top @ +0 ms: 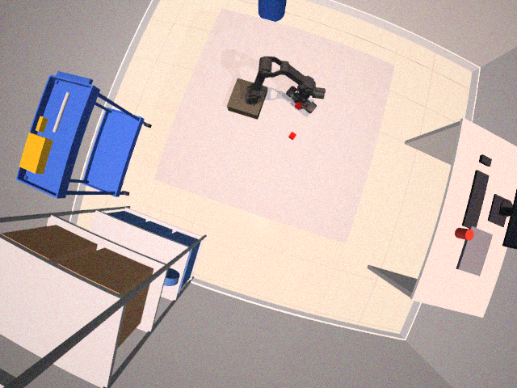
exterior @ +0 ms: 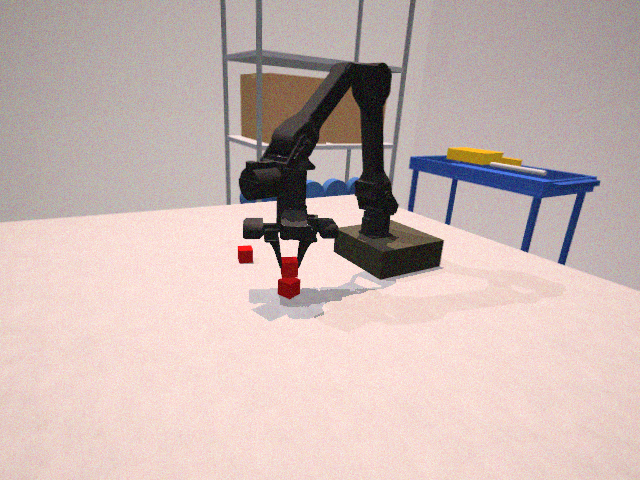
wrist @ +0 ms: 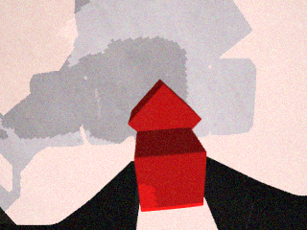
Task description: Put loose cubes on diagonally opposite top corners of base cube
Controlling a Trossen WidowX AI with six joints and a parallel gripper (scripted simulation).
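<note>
Your claw grips one red cube just above the base cube on the worktop; the second cube sits apart.

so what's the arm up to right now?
The arm's gripper is shut on one red cube and holds it just above the base cube on the table. In the wrist view the base cube sits turned corner-on to the held one. Whether the two touch yet cannot be told. The second loose cube sits apart on the table, untouched.
</note>
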